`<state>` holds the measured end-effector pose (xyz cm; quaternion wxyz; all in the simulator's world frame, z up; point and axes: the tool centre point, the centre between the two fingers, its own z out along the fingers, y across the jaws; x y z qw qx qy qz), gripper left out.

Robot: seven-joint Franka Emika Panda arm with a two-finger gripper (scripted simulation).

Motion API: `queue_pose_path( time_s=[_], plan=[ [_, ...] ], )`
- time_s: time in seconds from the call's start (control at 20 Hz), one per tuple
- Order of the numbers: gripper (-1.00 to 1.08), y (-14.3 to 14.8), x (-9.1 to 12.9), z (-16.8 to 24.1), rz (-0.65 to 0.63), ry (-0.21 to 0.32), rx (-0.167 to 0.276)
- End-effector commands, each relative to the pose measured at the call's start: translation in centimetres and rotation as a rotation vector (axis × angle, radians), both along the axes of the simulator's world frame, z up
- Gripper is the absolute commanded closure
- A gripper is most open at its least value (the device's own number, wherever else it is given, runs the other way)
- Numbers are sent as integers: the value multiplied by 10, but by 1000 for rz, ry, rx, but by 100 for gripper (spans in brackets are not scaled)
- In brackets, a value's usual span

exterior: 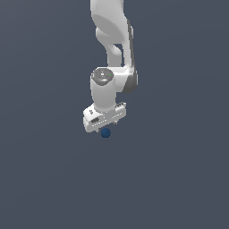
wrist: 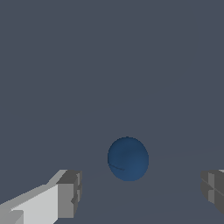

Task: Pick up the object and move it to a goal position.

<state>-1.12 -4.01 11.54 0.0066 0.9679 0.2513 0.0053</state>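
Standing wide apart, the gripper (wrist: pixel 140 192) fingers (wrist: pixel 70 192) flank the ball (wrist: pixel 127 159) without touching it, the ball nearer the white-backed finger; in the exterior view the ball (exterior: pixel 105 133) sits at about 6 o'clock just under the gripper (exterior: pixel 104 125), arm (exterior: pixel 114 40) rising toward 12.

Arm (exterior: pixel 112 27) cut off above; end effector (wrist: pixel 140 192) fingers (wrist: pixel 68 194) cropped at wrist view's edges.

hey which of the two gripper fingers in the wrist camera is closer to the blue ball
The finger with the white arm section running up to it. The ball sits nearer that one; the other finger, cut off at the picture's edge, stands farther away. Neither touches it.
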Motion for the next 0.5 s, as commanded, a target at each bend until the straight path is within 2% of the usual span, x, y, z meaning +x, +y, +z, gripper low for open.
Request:
queue_pose_path(
  time_s=[0.0, 0.45],
  plan=[
    [-92, -3, -3, -9, 61, 4, 1],
    [-92, -9, -10, -29, 205, 13, 6]
  ],
)
